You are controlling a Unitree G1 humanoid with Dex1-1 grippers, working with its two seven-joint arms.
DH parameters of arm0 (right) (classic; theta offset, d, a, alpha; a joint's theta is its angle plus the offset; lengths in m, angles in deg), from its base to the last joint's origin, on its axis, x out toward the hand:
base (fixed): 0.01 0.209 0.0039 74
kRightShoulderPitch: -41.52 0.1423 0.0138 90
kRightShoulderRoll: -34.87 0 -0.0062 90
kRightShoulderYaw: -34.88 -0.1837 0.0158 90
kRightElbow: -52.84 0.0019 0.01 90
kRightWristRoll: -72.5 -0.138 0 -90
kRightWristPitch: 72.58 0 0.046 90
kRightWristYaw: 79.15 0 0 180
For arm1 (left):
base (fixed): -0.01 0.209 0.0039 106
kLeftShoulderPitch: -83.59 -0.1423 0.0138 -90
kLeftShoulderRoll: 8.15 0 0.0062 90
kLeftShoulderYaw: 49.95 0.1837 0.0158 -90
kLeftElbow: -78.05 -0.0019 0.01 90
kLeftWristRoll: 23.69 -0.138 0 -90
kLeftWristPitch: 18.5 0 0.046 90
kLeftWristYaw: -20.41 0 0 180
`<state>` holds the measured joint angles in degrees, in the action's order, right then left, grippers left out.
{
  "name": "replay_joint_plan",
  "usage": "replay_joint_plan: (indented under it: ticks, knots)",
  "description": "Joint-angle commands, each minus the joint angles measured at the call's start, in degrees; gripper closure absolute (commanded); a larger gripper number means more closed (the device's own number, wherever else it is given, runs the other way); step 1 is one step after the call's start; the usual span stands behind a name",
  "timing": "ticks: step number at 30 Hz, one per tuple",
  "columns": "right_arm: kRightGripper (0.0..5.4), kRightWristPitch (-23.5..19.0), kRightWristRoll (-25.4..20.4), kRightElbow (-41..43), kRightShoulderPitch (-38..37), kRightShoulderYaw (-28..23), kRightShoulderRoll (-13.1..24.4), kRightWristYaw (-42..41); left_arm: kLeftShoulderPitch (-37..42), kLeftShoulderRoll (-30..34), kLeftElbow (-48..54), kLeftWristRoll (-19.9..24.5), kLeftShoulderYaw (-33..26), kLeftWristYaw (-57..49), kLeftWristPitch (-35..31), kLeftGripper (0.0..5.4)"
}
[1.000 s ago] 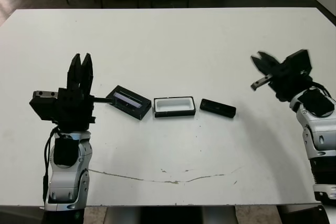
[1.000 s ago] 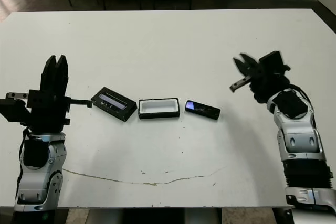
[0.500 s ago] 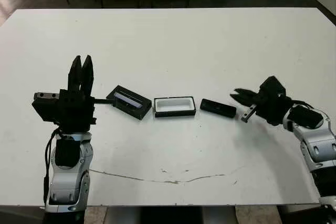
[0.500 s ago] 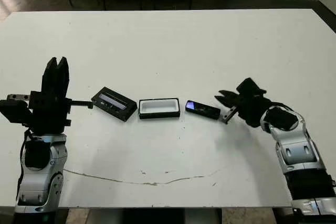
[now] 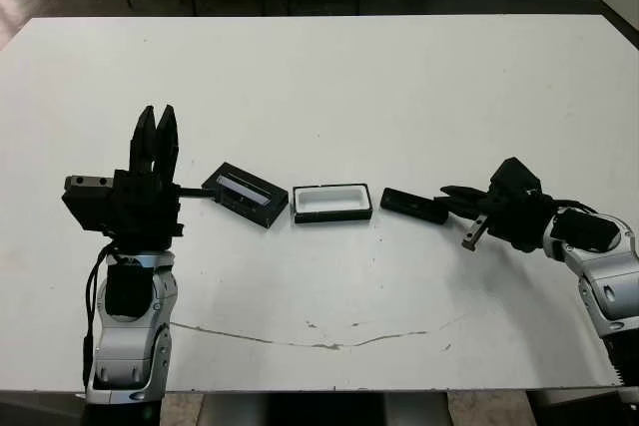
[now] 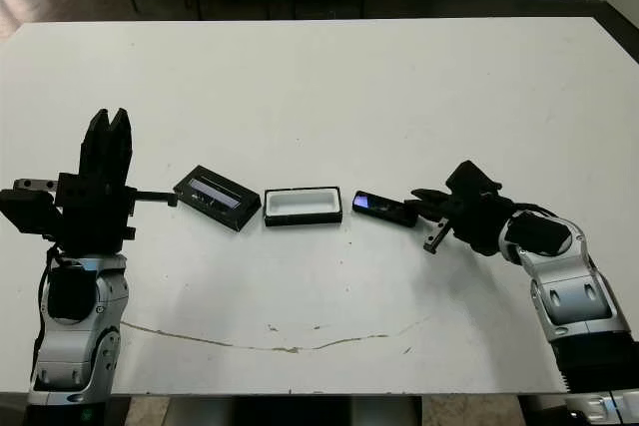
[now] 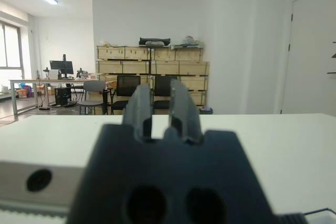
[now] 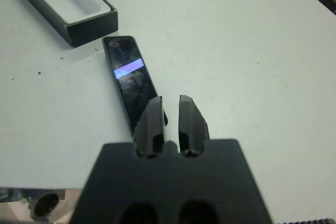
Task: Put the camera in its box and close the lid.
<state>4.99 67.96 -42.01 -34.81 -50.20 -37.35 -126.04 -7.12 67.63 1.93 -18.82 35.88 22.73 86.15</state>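
One camera (image 6: 384, 209), one box (image 6: 302, 205), one lid (image 6: 216, 198), all in a row on the table (image 6: 329, 87). Right gripper (image 8: 170, 113) fingers nearly together, tips at the camera's end; left gripper (image 5: 155, 142) raised, fingers close too.

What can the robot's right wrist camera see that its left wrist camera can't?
Only the right wrist view shows the flat black glossy camera bar lying on the table, the open black box with white lining near its far end, and the right gripper at the bar's near end. Only the left wrist view shows the left gripper raised, and a room behind with wooden crates and black chairs. Both show the white table.
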Motion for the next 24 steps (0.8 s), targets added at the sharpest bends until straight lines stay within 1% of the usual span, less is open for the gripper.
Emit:
replay_joint_plan:
  ticks: [1,4,11,17,24]
  knots:
    - [5.40,-0.54,0.07,0.37,-1.62,0.78,1.28,-1.59,-1.11,-0.10,-0.09,-0.53,-0.02,-0.44,-0.99,5.38]
    - [5.40,-0.44,0.31,1.49,-1.98,1.19,1.87,-2.33,-1.24,-0.18,0.00,-0.66,0.10,-0.59,-0.98,5.38]
    - [5.40,-5.34,-1.79,6.17,-2.91,1.06,3.31,-4.81,-1.38,-0.38,0.54,-0.52,0.39,-0.83,-2.13,5.38]
    - [5.40,-4.76,-4.29,7.09,-3.19,0.85,4.21,-8.47,-1.13,-0.41,-0.04,-0.44,0.46,-0.78,-1.57,5.38]
    - [5.40,-7.01,-4.85,9.30,-3.19,0.95,5.12,-9.14,-1.13,-0.52,-0.15,-0.51,0.44,-1.07,-1.52,5.38]
